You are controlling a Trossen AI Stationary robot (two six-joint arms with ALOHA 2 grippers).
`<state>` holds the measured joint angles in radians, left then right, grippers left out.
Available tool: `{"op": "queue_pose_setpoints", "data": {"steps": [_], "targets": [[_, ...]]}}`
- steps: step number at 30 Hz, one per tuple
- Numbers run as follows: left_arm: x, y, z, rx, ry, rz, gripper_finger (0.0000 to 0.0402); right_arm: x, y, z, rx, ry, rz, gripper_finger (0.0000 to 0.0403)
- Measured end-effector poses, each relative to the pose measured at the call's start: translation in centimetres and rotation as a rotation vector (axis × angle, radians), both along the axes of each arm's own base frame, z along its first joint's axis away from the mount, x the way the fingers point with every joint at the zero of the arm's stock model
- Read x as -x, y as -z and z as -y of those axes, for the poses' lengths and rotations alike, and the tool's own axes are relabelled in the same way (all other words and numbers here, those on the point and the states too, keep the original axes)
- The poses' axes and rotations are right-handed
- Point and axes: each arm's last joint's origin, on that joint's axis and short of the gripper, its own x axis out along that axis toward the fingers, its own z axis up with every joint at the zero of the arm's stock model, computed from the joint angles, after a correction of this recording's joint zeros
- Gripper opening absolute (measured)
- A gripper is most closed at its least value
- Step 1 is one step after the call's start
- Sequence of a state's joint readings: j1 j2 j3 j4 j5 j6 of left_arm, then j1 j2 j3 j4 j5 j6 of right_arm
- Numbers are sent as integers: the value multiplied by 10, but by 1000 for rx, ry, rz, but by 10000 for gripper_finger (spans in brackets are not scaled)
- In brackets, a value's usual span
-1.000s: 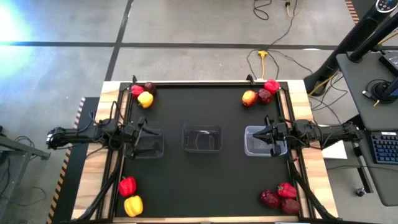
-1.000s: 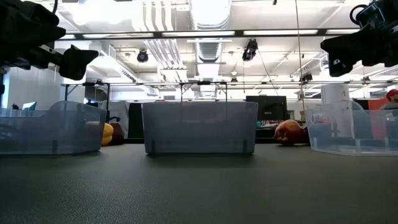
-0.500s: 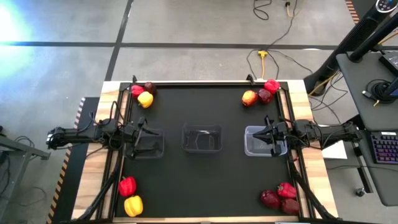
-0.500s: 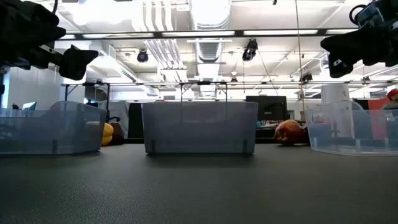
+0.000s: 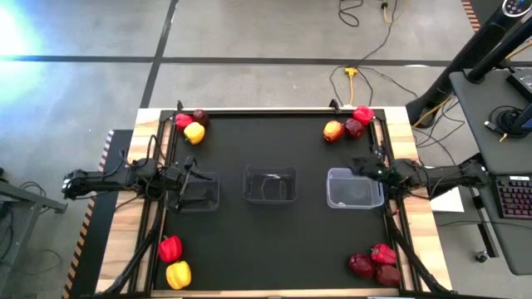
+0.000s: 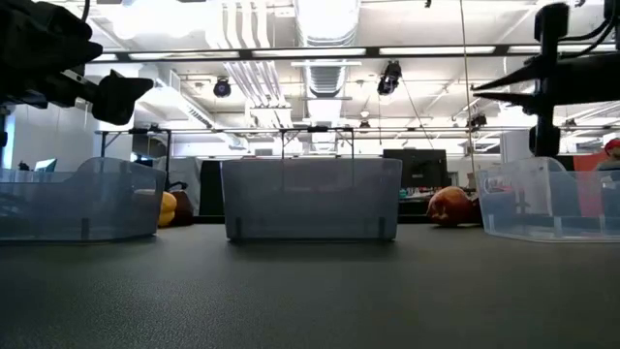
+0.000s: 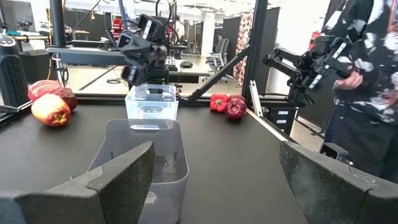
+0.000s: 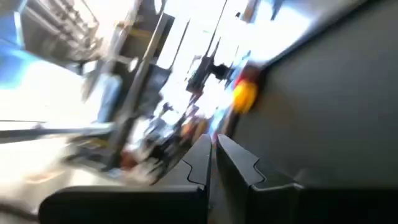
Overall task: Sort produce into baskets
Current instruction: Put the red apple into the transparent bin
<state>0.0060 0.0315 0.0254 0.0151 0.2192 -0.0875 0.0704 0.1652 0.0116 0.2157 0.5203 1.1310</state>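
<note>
Three see-through baskets stand in a row mid-table: left [image 5: 199, 193], middle [image 5: 269, 184], right [image 5: 354, 189]. Produce lies in four corner groups. At the far left are a red pepper [image 5: 183, 120], a maroon apple [image 5: 200, 116] and a yellow pepper [image 5: 194, 133]. At the far right are an orange-red fruit [image 5: 333, 131], an apple [image 5: 355, 128] and a red pepper [image 5: 363, 115]. My left gripper [image 7: 217, 180] hangs open and level above the left basket [image 7: 149, 155]. My right gripper [image 8: 214, 155] is shut and empty above the right basket's far right corner [image 5: 362, 169].
A red pepper [image 5: 170, 247] and a yellow pepper [image 5: 178, 274] lie near left. Two maroon fruits [image 5: 361, 265] and a red pepper [image 5: 383, 253] lie near right. The black mat [image 5: 274, 241] lies bare between the groups. A person [image 7: 367, 81] stands beyond the table's near edge.
My right gripper has rolled about its own axis and its fingertips have swung toward the table's far edge, off the middle of the right basket's rim. It has closed.
</note>
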Motion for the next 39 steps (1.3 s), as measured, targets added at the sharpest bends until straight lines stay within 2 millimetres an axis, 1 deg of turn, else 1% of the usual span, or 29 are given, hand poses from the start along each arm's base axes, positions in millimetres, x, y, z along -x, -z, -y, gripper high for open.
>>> {"op": "queue_pose_setpoints", "data": {"steps": [3,6,8,10,12,16,20,22,24,27,30,32,34,39], "targets": [[0,0,0,0,0,0,327,-6,4,0,120,36,-112,18],[0,0,0,0,-1,1,327,-16,8,0,167,44,-169,18],[0,0,0,0,0,0,326,-22,7,0,221,73,-182,22],[0,0,0,0,0,1,327,-31,5,0,308,87,-262,33],[0,0,0,0,0,1,327,-41,-11,-1,378,75,-290,50],[0,0,0,0,0,0,327,-66,-40,-7,509,-67,-366,99],[0,0,0,0,0,0,327,-86,-62,-14,557,-225,-576,156],[0,0,0,0,0,0,327,-93,-68,-19,527,-304,-690,183],[0,0,0,0,0,1,327,-99,-77,-27,491,-395,-767,206],[0,0,0,0,0,0,327,-105,-90,-39,342,-532,-859,232],[0,0,0,0,0,0,327,-108,-97,-56,171,-637,-975,248],[0,0,0,0,0,1,327,-109,-100,-72,90,-706,-1042,254],[0,0,0,0,0,0,327,-108,-102,-93,6,-773,-1109,256],[0,0,0,0,0,0,327,-100,-101,-159,-193,-927,-1268,252]]}}
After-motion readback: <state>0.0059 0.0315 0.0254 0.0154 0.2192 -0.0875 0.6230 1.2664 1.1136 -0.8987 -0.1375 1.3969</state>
